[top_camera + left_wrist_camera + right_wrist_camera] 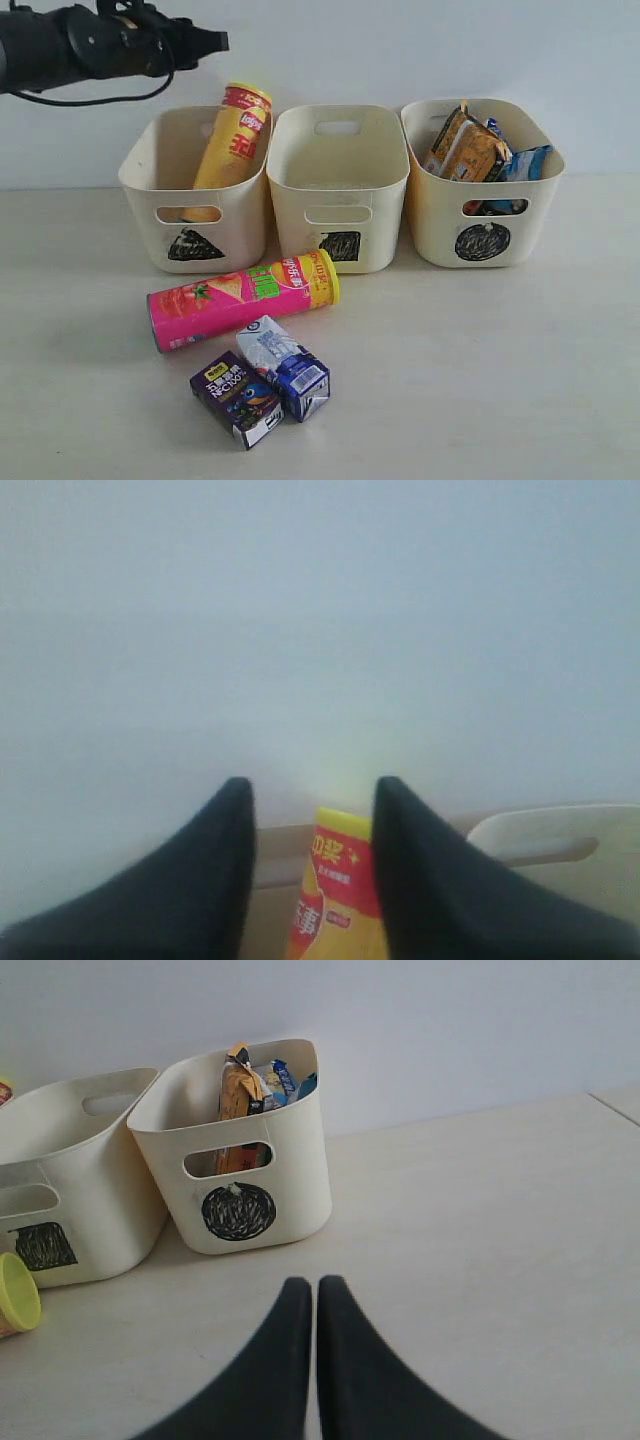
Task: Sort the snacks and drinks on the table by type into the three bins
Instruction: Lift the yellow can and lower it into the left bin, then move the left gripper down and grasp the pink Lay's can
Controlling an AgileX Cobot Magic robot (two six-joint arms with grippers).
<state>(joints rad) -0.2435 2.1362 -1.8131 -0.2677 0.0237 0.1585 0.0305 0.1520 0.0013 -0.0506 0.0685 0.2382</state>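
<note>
Yellow-and-red can [232, 140] leaning inside triangle bin [150, 190]. Left gripper [220, 41] high above that bin, jaws apart, empty. Right gripper [315, 1285] pinched together, holding nothing. Chip-can step half done. Next, probably: pink-and-yellow can [240, 298] lying just in front of triangle bin; calls for descent, jaws straddling body.

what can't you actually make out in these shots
- Exterior view: much of the yellow-and-red can sits behind the triangle bin wall.
- Exterior view: the circle bin wall hides the lower parts of the packets; count unclear.
- Left wrist view: blur leaves the gripper fingers unclear.
- Exterior view: the right claw is out of frame; the left arm is cut by the edge.
</note>
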